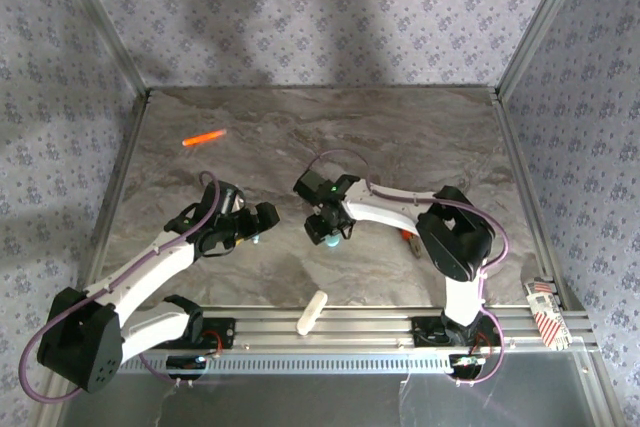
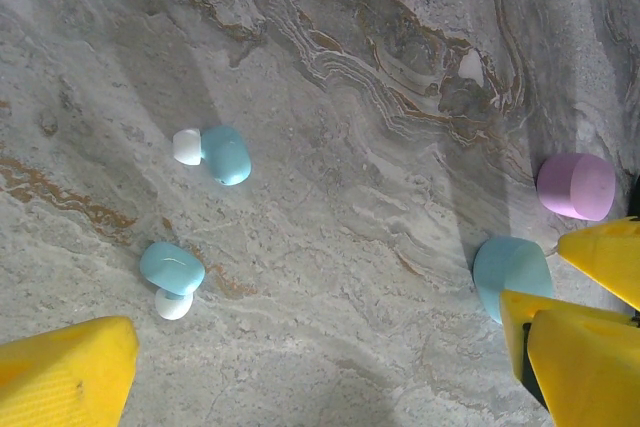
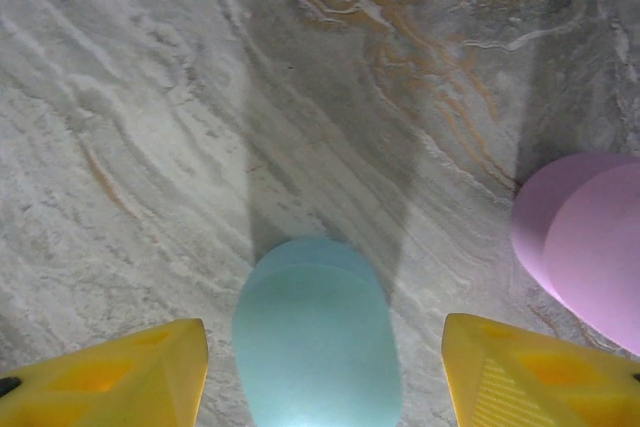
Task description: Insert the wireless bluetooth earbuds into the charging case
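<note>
Jaws spread on both arms: left gripper (image 2: 320,347) hangs over two teal earbuds (image 2: 225,154) lying apart on the marble table (image 2: 400,67), right gripper (image 3: 322,367) straddles the teal case (image 3: 318,337) without touching, pink case (image 3: 585,247) just beside

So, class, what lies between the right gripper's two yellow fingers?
The teal oval case lies there, on the marble table, with a gap to each of the fingers. The right wrist view shows this.
</note>
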`<state>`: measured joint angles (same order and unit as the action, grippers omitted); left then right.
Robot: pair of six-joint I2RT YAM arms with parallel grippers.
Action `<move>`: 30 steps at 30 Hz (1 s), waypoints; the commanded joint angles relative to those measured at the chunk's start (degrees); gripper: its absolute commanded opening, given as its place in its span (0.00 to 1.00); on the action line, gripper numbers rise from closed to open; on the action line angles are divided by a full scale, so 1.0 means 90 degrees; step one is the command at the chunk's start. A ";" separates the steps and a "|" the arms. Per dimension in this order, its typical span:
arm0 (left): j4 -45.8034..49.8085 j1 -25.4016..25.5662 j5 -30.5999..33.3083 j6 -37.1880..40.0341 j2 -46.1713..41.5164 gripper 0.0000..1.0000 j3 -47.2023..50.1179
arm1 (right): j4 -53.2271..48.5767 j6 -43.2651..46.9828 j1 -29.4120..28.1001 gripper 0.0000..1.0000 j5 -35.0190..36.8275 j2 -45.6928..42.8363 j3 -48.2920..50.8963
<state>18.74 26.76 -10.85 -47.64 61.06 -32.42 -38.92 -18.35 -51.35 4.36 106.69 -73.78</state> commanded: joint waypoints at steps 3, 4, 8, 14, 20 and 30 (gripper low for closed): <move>-0.0129 0.0034 0.0070 0.0012 -0.0108 1.00 0.0053 | -0.0119 0.0105 0.0129 0.63 -0.0289 -0.0189 0.0111; -0.0129 0.0034 0.0073 0.0019 -0.0114 1.00 0.0057 | -0.0129 0.0120 0.0139 0.63 -0.0307 -0.0177 0.0110; -0.0120 0.0034 0.0071 0.0019 -0.0124 1.00 0.0050 | -0.0158 0.0144 0.0130 0.63 -0.0291 -0.0156 0.0112; -0.0117 0.0034 0.0071 0.0009 -0.0134 1.00 0.0043 | -0.0179 0.0145 0.0120 0.58 -0.0271 -0.0146 0.0110; -0.0128 0.0034 0.0063 -0.0001 -0.0124 1.00 0.0043 | -0.0191 0.0144 0.0104 0.60 -0.0250 -0.0126 0.0131; -0.0120 0.0034 0.0065 -0.0005 -0.0124 1.00 0.0057 | -0.0195 0.0135 0.0080 0.59 -0.0235 -0.0124 0.0175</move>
<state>18.11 26.76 -10.87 -47.66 61.04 -32.40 -39.05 -17.91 -50.28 2.13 106.59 -72.90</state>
